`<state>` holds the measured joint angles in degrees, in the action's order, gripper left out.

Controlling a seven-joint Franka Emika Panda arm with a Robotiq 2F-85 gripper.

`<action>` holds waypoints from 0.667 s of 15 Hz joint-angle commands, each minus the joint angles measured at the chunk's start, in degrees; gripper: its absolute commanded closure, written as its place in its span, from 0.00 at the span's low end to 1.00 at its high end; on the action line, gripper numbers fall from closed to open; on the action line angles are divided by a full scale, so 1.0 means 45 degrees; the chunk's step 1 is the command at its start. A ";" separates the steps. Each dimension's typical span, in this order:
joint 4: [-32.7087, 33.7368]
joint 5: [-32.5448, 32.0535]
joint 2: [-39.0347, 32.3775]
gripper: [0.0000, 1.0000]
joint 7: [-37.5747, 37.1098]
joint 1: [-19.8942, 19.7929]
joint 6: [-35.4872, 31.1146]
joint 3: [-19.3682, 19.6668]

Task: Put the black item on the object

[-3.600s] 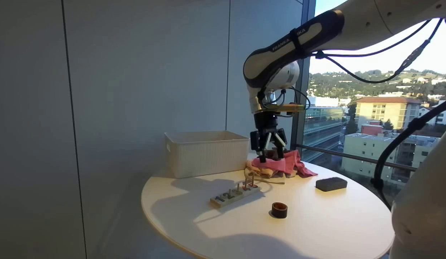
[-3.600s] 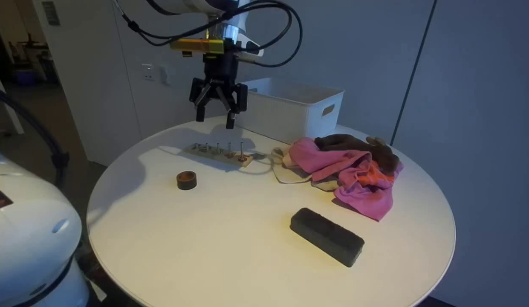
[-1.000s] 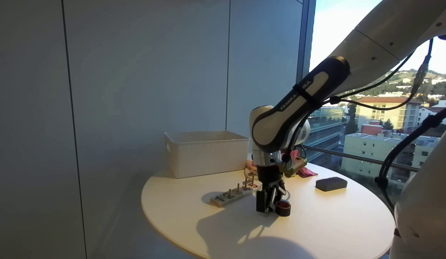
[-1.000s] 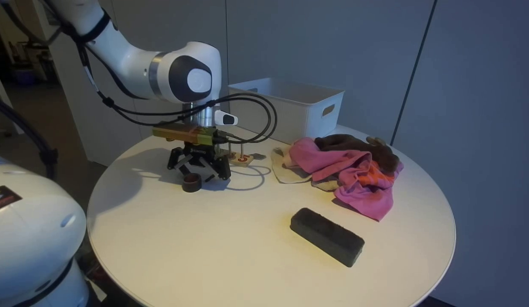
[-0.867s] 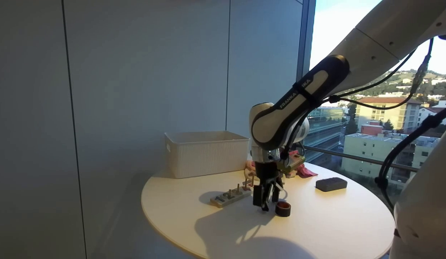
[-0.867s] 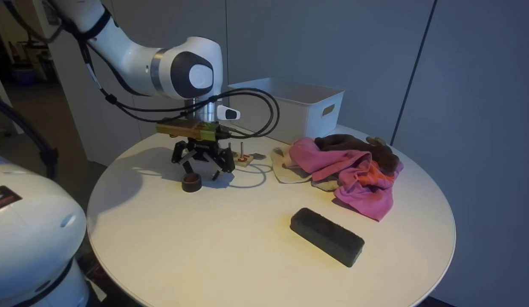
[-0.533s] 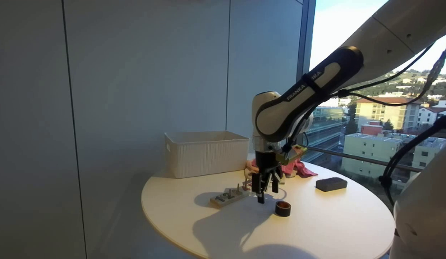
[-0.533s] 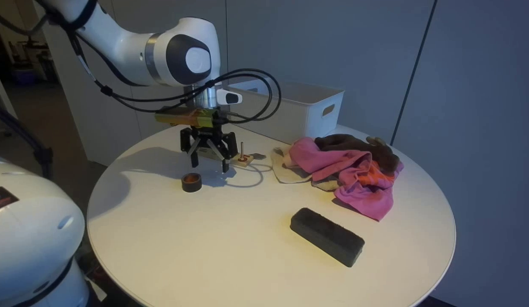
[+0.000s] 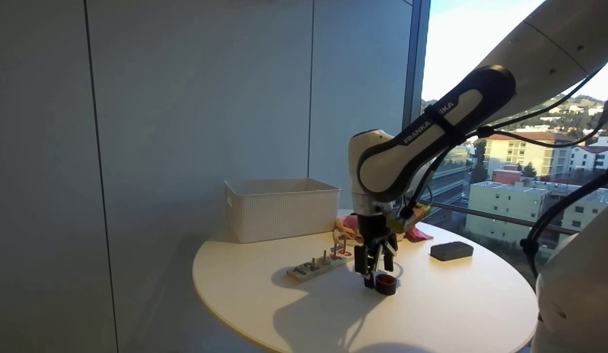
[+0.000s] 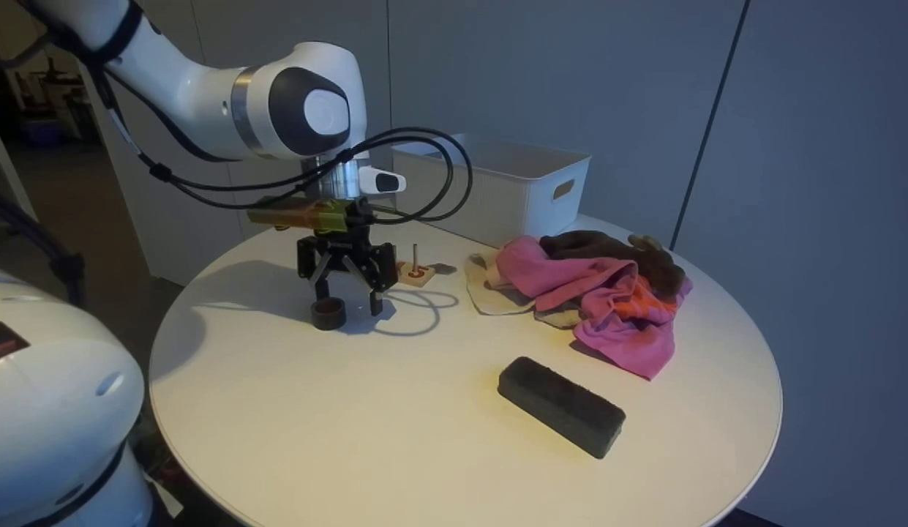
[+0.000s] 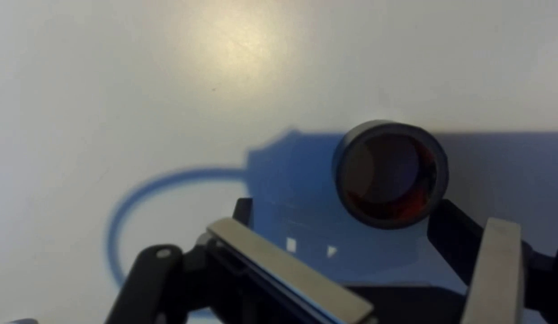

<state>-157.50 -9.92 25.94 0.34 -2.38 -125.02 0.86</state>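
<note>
Nearest to me on the round white table (image 9: 431,304) sat the little black ring (image 9: 386,289), flat with its reddish hollow facing up; I took it for the black item. Just behind it the gripper (image 10: 350,304) hung pointing down, spread wide with nothing between its fingers (image 11: 454,238). One fingertip was right beside the ring, and whether it touched I couldn't tell. The wrist view showed the ring out ahead of the gap and off toward one finger, so closing there seemed likely to pinch air or nudge it along. Better, I thought, to rise a touch, slide until the ring sat centred, then lower straight to just above the table and squeeze gently about its wall. Farther back lay the pegboard (image 9: 317,268), my guess for the unnamed object, its thin pegs (image 10: 415,258) calling, I judged, for a high carry. The black block (image 9: 451,251) was well apart off to the side, and beyond came the pink cloth (image 10: 556,278) and the pale bin (image 9: 289,213).
</note>
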 commanded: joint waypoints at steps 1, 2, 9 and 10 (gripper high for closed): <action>0.0021 0.0960 0.0760 0.00 0.1143 0.0435 0.0778 0.0343; 0.0041 0.1060 0.0797 0.03 0.1237 0.0421 0.0915 0.0363; 0.0046 0.1059 0.0900 0.06 0.1906 0.0280 0.1243 0.0516; 0.0046 0.1012 0.0820 0.01 0.1995 0.0292 0.1211 0.0520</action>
<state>-157.38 -4.46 28.78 7.72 -1.03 -119.61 3.06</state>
